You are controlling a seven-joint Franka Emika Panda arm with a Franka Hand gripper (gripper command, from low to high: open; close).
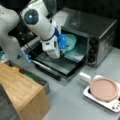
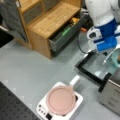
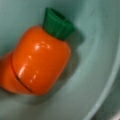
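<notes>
One toy carrot (image 3: 40, 60), orange with green top, lying inside one teal bowl (image 3: 100, 75), close under the wrist camera. In both front views, bowl (image 1: 71, 41) inside one open toaster oven (image 1: 100, 27), pincer (image 1: 62, 51) at its rim, spread impossible to tell. Farther off on the worktop (image 1: 72, 100), one pink pan (image 1: 103, 88).

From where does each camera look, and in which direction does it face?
Front view: raised, facing the open toaster oven; arm and gripper reach toward the teal bowl.
Front view: high, beside the oven, looking down past the pink pan to the wooden cabinet; the gripper shows.
Wrist view: looks slantwise down at the toy carrot in the bowl; no gripper shows.
Shared: oven, pan, bowl.
</notes>
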